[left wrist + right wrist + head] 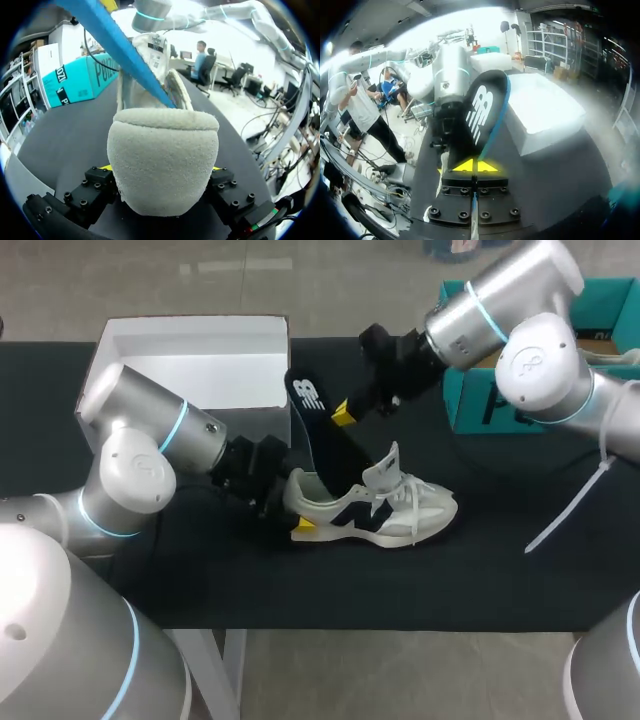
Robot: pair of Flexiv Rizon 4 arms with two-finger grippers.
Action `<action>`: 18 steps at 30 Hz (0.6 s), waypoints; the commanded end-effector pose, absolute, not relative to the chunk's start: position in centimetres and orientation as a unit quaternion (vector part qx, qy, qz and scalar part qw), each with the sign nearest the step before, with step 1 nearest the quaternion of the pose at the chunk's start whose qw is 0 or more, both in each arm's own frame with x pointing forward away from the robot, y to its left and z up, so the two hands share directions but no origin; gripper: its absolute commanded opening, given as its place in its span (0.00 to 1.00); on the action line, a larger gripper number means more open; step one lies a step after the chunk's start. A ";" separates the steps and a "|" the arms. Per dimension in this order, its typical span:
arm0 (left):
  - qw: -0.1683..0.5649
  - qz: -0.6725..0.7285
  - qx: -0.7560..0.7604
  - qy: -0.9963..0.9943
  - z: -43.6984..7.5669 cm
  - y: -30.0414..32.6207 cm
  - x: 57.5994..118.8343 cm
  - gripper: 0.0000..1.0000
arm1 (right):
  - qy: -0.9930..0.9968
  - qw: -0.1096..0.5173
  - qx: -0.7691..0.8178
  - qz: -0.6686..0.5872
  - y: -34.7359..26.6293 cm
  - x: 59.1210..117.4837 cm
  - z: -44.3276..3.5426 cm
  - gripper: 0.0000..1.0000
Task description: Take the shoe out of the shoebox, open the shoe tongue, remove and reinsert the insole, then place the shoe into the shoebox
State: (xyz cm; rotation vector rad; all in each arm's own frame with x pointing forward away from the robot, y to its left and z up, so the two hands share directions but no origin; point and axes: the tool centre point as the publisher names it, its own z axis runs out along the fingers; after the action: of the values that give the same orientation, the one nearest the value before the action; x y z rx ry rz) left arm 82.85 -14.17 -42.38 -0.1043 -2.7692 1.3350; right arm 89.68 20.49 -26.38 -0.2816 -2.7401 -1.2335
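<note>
Centre frame on the black tabletop point(490, 575), the fuzzy cream suede shoe point(400, 515) has its rounded heel clamped in the left jaws. The right jaws pinch the flat, dark, blue-edged insole point(320, 430) slanting from it. The white cardboard shoebox point(190, 335) sits upper left.

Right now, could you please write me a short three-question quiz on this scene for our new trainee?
1. True or false: the right fingers are shut on the insole.
2. What holds the heel of the sneaker? A) the left fingers B) the right fingers C) nothing
3. Fill in: the insole's lower end is tucked inside the ____.
Key: 1 true; 2 A; 3 sneaker.
</note>
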 end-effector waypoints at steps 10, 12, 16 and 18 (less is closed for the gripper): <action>0.033 0.433 -0.034 -0.900 -42.6 -14.2 82.9 0.00 | -0.919 0.027 -0.089 -0.383 18.5 87.2 -21.3 0.00; 0.033 0.433 -0.034 -0.900 -42.6 -14.2 82.9 0.00 | -0.919 0.027 -0.089 -0.383 18.5 87.2 -21.3 0.00; 0.033 0.433 -0.034 -0.900 -42.6 -14.2 82.9 0.00 | -0.919 0.027 -0.089 -0.383 18.5 87.2 -21.3 0.00; 0.033 0.433 -0.034 -0.900 -42.6 -14.2 82.9 0.00 | -0.916 0.027 -0.091 -0.389 18.5 87.5 -20.8 0.00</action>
State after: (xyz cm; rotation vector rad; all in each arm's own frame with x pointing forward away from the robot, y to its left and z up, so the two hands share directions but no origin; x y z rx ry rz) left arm 82.85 -14.17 -42.38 -0.1043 -2.7693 1.3349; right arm 87.25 18.43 -21.05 -0.2782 -2.8362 -1.1876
